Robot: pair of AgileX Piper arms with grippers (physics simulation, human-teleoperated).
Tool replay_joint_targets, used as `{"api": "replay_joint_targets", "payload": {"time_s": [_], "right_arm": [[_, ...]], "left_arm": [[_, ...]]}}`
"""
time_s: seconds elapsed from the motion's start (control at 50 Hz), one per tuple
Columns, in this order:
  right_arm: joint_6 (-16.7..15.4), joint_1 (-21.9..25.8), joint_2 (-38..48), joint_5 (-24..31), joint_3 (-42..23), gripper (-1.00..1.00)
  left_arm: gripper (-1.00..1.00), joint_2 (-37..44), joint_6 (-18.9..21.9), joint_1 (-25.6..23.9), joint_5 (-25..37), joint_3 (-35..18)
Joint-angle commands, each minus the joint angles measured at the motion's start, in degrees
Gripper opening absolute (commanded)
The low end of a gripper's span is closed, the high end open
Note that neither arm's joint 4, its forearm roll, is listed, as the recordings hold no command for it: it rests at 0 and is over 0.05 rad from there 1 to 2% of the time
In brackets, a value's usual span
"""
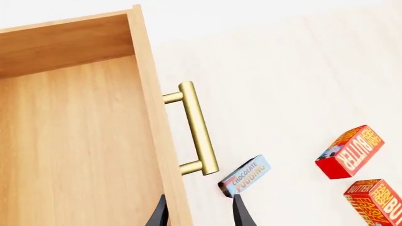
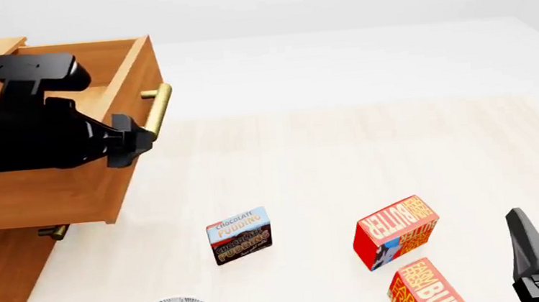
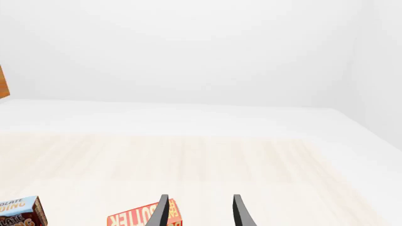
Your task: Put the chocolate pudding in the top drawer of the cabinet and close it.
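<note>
So the top drawer (image 2: 80, 187) is pulled out and my left gripper (image 2: 132, 141) hovers over its front edge, jaws apart, holding nothing. I'd swing it down off the drawer and grab the box by its narrow sides. The chocolate pudding (image 2: 239, 235) stands on the table, below and right of that gripper, well apart. Right gripper (image 3: 198, 212) sits open near the butter boxes (image 2: 397, 240).

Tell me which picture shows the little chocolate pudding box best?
The front view: the chocolate pudding stands whole on the table, label readable. The left wrist view shows it a bit larger, beside the claw's fingers. The right wrist view catches only its corner.
</note>
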Motion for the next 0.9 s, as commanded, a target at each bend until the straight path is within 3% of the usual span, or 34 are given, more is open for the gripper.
{"api": "replay_joint_targets", "payload": {"time_s": [0.02,0.28,0.66,0.9], "right_arm": [[0.0,0.0,0.0,0.0,0.0,1.0],[0.0,0.0,0.0,0.0,0.0,1.0],[0.0,0.0,0.0,0.0,0.0,1.0],[0.0,0.0,0.0,0.0,0.0,1.0]], "left_arm": [[1.0,2.9,6.0,-4.6,-0.1,-4.6],[1.0,0.7,10.7,-0.5,2.8,-10.2],[1.0,-0.8,13.2,-2.3,6.1,-18.4],[1.0,-2.5,21.6,-3.9,4.1,-17.9]]}}
